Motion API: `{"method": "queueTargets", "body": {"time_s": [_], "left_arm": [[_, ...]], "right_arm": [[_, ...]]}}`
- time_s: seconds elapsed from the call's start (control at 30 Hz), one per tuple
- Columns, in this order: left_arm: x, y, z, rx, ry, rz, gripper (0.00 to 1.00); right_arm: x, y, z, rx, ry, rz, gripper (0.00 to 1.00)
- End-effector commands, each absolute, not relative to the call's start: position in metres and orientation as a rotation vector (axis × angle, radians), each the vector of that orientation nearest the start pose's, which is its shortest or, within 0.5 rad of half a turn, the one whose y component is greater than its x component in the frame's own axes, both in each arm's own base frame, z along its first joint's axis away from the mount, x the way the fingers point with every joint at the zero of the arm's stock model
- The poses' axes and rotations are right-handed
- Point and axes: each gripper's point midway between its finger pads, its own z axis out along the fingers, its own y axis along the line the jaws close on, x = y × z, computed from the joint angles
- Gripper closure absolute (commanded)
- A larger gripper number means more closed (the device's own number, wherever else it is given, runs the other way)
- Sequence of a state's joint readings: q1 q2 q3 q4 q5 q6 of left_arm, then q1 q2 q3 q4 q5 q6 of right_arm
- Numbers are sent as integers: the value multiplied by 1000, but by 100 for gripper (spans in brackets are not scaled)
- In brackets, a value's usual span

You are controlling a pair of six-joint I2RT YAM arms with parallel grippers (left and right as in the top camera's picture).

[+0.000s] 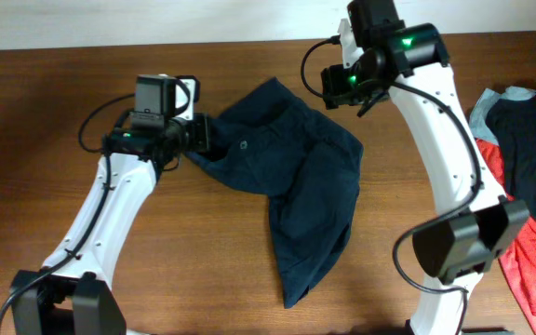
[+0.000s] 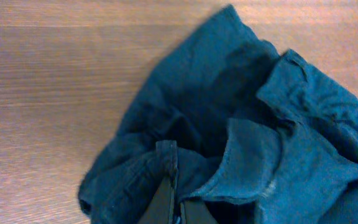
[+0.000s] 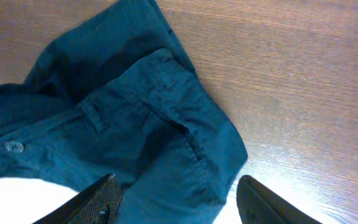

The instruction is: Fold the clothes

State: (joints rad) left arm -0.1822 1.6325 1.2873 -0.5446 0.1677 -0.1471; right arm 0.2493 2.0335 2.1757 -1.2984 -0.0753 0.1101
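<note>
The clothes, a pair of dark navy shorts (image 1: 296, 177), lie crumpled on the wooden table, one leg trailing toward the front. My left gripper (image 1: 201, 133) is at their left edge, shut on a fold of the fabric. In the left wrist view the two fingers (image 2: 166, 202) press together with cloth (image 2: 241, 124) bunched around them. My right gripper (image 1: 344, 86) hovers over the far right corner of the shorts and is open. In the right wrist view its fingertips (image 3: 101, 199) stand wide apart to the right of the button (image 3: 14, 147), holding nothing.
A heap of other garments (image 1: 529, 167), navy, red and pale blue, lies at the right edge. The right arm's base (image 1: 463, 242) stands at the front right, the left arm's base (image 1: 63, 302) at the front left. Bare wood (image 1: 45, 112) spreads to the left.
</note>
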Motion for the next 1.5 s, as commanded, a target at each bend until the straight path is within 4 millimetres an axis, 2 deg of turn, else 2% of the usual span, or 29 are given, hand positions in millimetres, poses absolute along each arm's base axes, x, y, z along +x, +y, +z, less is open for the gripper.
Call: {"method": "queueTargets", "body": {"time_s": [0.0, 0.23, 0.33, 0.47, 0.63, 0.73, 0.9, 1.17, 1.47], "left_arm": [[425, -128, 165, 180, 2469, -351, 100], [422, -130, 162, 192, 2479, -243, 99], [422, -125, 156, 181, 2494, -196, 99], [425, -114, 137, 158, 2537, -102, 99], [425, -114, 103, 166, 2617, -84, 99], [425, -114, 89, 169, 2648, -75, 99], [423, -114, 74, 173, 2686, -64, 99], [422, -113, 73, 173, 2694, -62, 99], [422, -113, 73, 174, 2694, -62, 99]], "right_arm": [[463, 130, 190, -171, 2780, 193, 33], [495, 146, 152, -186, 2757, 244, 32], [511, 154, 140, -195, 2724, 252, 32], [532, 165, 128, -207, 2667, 266, 32], [548, 180, 122, -231, 2603, 275, 32], [554, 193, 116, -254, 2575, 286, 32], [557, 210, 93, -285, 2575, 217, 32], [553, 200, 47, -288, 2628, -48, 32], [561, 164, 45, -216, 2623, -208, 30]]}}
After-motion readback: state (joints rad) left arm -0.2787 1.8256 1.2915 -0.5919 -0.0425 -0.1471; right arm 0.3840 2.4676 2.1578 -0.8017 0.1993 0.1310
